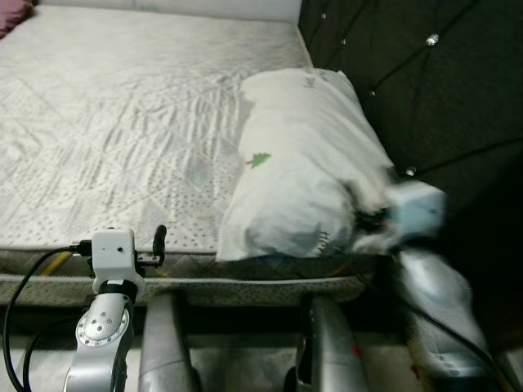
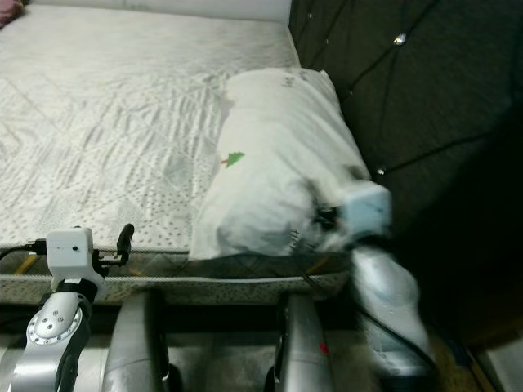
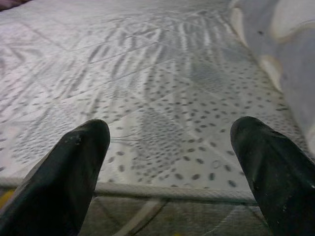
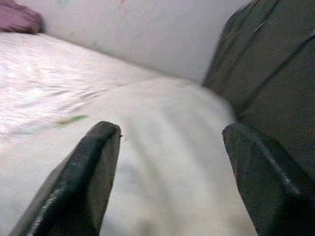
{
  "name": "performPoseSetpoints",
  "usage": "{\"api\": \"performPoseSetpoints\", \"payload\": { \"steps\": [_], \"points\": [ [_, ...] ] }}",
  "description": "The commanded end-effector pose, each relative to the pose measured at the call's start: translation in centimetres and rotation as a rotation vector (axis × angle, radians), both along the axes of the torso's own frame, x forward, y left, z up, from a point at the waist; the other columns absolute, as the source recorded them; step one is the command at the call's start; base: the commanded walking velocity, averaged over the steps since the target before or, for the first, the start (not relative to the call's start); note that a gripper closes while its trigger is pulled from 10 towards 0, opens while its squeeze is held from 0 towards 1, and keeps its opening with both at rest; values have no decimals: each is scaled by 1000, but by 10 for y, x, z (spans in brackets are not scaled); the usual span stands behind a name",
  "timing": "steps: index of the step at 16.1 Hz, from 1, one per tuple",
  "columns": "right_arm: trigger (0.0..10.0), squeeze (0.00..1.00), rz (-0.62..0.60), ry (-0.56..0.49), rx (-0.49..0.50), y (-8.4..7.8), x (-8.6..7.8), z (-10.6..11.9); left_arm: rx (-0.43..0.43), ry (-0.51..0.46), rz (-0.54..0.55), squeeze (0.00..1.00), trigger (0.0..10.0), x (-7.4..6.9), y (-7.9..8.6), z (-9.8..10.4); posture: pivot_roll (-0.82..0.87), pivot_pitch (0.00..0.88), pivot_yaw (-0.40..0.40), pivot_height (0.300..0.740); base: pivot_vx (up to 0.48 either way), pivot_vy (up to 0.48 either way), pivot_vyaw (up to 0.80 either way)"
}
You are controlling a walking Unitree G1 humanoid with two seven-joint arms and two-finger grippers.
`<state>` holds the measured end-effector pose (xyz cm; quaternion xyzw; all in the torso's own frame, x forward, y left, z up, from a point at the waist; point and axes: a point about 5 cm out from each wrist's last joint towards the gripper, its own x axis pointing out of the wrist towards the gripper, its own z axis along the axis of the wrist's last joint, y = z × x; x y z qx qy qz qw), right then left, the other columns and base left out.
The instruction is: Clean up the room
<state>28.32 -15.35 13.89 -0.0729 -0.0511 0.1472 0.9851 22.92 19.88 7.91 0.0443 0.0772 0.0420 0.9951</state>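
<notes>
A white pillow [image 1: 306, 167] printed with a small green tree [image 1: 259, 160] lies along the right side of a bare quilted mattress [image 1: 114, 139], right up against the dark tufted headboard [image 1: 425, 90]. The robot's right gripper [image 4: 167, 142] is at the pillow's near end, its two black fingers [image 4: 91, 177] spread wide with the pillow's white cloth just ahead of and between them; they hold nothing, and the motion blur in the head views leaves it unclear whether the tips touch the fabric. The headboard rises just beside the finger on the gripper's outer side. Past the pillow from this gripper, a pale wall [image 4: 142, 34] stands at the far edge of the bed, with a purple cloth [image 4: 17, 17] at its far corner.

The left gripper [image 3: 170, 147] is well apart from the pillow, at the mattress's near edge, its fingers [image 3: 74, 172] also wide apart and empty. Ahead of it stretches the dotted quilting; the piped edge [image 3: 162, 192] of the mattress runs just under the fingertips, and the pillow's side lies off beyond its right finger.
</notes>
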Motion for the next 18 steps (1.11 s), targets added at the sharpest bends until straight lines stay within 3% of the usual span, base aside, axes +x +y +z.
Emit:
{"api": "performPoseSetpoints", "payload": {
  "steps": [1,3,4,5,7,8,9,10,12,13,14,18],
  "points": [
    [10000,1000,37,129,-11,7,5,-17,-11,-10,-19,0,10000,4,-4,3,34,0,-79,528,0,0,0],
    [10000,1000,90,366,54,30,16,-47,-27,-29,-18,0,10000,10,-7,7,55,0,-91,528,0,0,0],
    [10000,1000,131,498,42,41,12,-70,-21,-29,-24,0,10000,10,-10,7,60,0,-98,528,0,0,0],
    [10000,1000,144,553,32,45,9,-80,-18,-29,-26,0,10000,11,-11,7,61,0,-101,528,0,0,0],
    [10000,1000,99,496,118,46,13,-74,-11,-53,-22,0,10000,13,-12,8,64,0,-107,528,0,0,0],
    [10000,1000,62,367,232,46,19,-53,-27,-64,33,0,10000,16,-7,10,63,0,-106,528,0,0,0],
    [10000,1000,68,344,249,46,19,-48,-40,-66,46,0,10000,17,-6,11,63,0,-106,528,0,0,0],
    [10000,1000,86,174,304,47,22,-17,-51,-93,41,0,10000,20,-7,15,53,0,-97,528,0,0,0],
    [10000,1000,68,119,246,46,24,-7,-58,-129,-10,0,10000,22,-12,18,45,0,-88,528,0,0,0],
    [10000,0,91,60,222,47,26,7,-65,-115,-12,0,10000,25,-15,15,36,0,-85,528,0,0,0],
    [10000,0,103,-22,244,45,28,23,-62,-120,-30,0,10000,29,-20,16,20,0,-75,533,0,0,0],
    [10000,0,36,30,315,39,32,11,-91,-137,-65,0,10000,33,-31,14,20,0,-69,578,0,0,0]
  ]
}}
